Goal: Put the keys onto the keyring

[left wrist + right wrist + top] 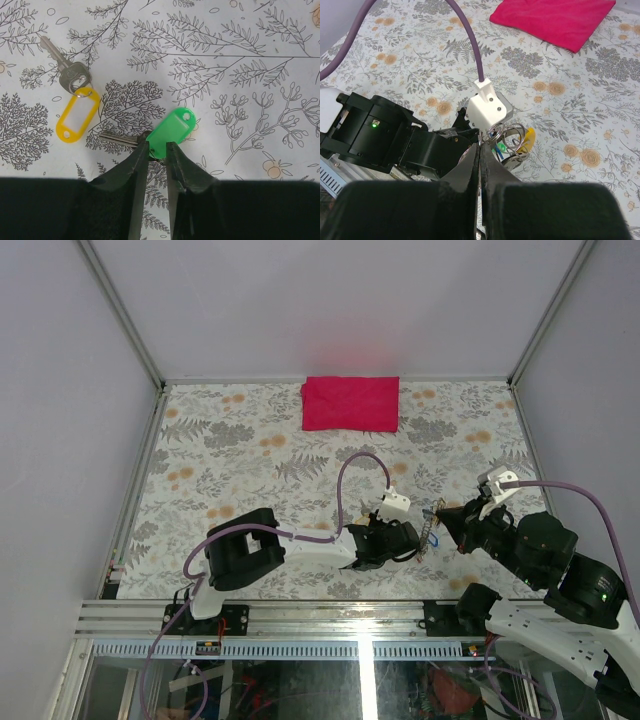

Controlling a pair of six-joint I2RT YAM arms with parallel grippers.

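Note:
A key with a green tag lies on the patterned table, its blade pointing left. My left gripper has the tag's near end between its fingertips, still closing on it. Another key with a yellow tag lies to the upper left. My right gripper is shut on the keyring, a bunch of thin silvery wire loops held above the table, with a yellow tag and blue and green bits hanging behind. In the top view the keyring hangs between the left gripper and right gripper.
A red cloth lies at the table's far edge. The left wrist's white camera mount and black body sit right behind the held keyring. Metal rails run along the near edge. Grey walls enclose the table.

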